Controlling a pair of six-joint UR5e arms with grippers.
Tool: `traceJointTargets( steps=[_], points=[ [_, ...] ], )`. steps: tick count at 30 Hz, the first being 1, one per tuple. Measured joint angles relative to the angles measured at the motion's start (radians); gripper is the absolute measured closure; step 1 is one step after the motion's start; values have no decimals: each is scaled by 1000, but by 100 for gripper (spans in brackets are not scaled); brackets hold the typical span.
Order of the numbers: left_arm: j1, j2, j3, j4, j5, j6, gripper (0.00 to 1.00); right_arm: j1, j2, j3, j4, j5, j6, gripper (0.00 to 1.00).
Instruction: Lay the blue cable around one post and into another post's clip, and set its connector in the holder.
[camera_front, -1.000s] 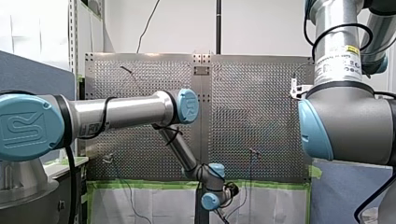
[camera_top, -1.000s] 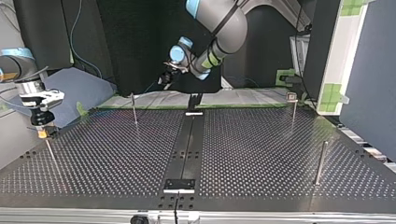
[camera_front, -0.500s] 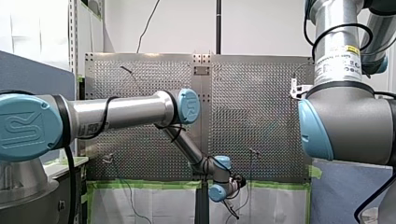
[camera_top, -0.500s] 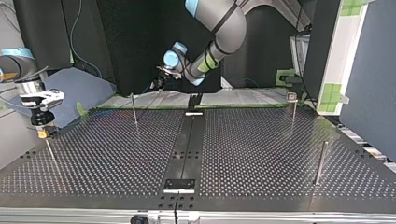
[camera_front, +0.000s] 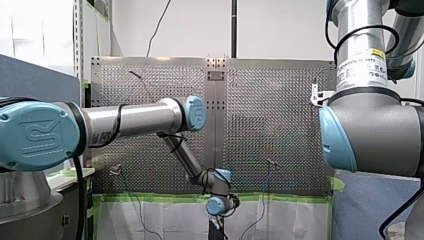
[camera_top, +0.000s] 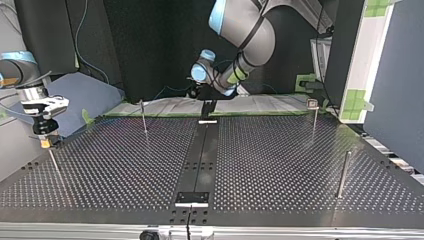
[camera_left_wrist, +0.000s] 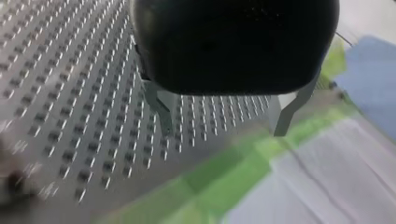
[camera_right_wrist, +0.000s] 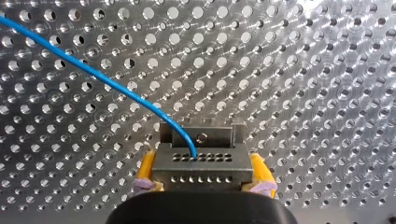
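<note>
**A:** Status of the R claw?

**B:** My right gripper (camera_right_wrist: 201, 176) is closed on the connector (camera_right_wrist: 201, 161). The yellow pads (camera_right_wrist: 145, 169) press on its two short sides, and I see no gap. It hangs low over the perforated table (camera_right_wrist: 308, 70), at the top view's left edge.

**A:** And the cable?

**B:** The blue cable (camera_right_wrist: 93, 74) comes out of the connector approx. at the middle of its row of holes. It curves away ahead of the gripper, above the table. After that it goes out of view.

**A:** Is the connector in the holder?

**B:** I can't tell. There is a grey block (camera_right_wrist: 201, 135) w/ a screw directly ahead of the connector, touching it. Perhaps it is the holder, but the view is too tight to say.

**A:** L side?

**B:** My left gripper (camera_left_wrist: 223, 133) is wide open. The metal fingers (camera_left_wrist: 161, 109) are well apart, w/ nothing between them. It is above the table's edge by the green tape (camera_left_wrist: 210, 186). In the top view that is at the far end of the black centre strip (camera_top: 202, 150), well apart from the R arm.
</note>
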Motion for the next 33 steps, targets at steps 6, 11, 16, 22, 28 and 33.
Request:
traceJointTargets(
  steps=[6, 11, 16, 22, 28, 33],
  points=[
    [0, 11, -57, -57, 51, 56, 0, 0, 0, 0, 0, 0, 0, 100],
    [-41, 43, -101, -87, 97, 102, 0, 0, 0, 0, 0, 0, 0, 100],
    [-86, 81, -107, -84, 142, 147, 0, 0, 0, 0, 0, 0, 0, 100],
    [-140, 92, -74, -55, 199, 167, 0, 0, 0, 0, 0, 0, 0, 100],
    [-163, 92, -75, 2, 209, 117, 0, 0, 0, 0, 0, 0, 0, 100],
    [-163, 92, -93, 48, 173, 72, 0, 0, 0, 0, 0, 0, 0, 100]
  ],
)
